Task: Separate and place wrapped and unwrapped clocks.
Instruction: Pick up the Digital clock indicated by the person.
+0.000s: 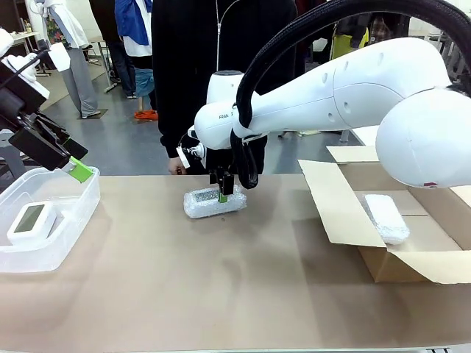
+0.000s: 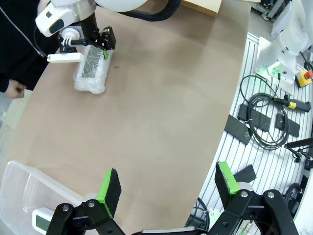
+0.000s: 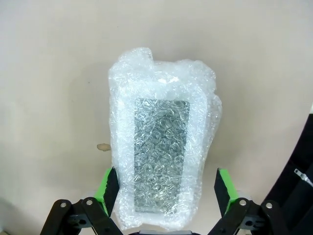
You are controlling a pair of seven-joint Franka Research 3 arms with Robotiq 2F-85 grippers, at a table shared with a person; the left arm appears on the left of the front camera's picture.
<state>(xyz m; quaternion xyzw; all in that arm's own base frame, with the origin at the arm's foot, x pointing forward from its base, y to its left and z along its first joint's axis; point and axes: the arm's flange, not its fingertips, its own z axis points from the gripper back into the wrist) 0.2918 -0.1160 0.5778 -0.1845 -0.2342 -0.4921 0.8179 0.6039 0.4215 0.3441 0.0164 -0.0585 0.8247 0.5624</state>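
A tan tabletop (image 1: 221, 287) spreads wide under even indoor light, matte and plain, with one small dark fleck on it. Beyond its far edge lies a grey floor (image 1: 125, 140), where people stand, one in dark clothes close against the tabletop. At the near side a white slatted metal rail (image 2: 274, 147) curves along the tabletop's edge, carrying looped black cables (image 2: 264, 122) and flat black plates (image 2: 239, 129).

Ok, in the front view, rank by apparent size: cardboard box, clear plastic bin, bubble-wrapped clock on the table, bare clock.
Largest to smallest, as they look:
1. Brown cardboard box, flaps open.
2. Clear plastic bin, partly cut off by the picture's edge.
3. Bubble-wrapped white clock on the table, under the right pincer.
4. Bare white clock, in the bin.
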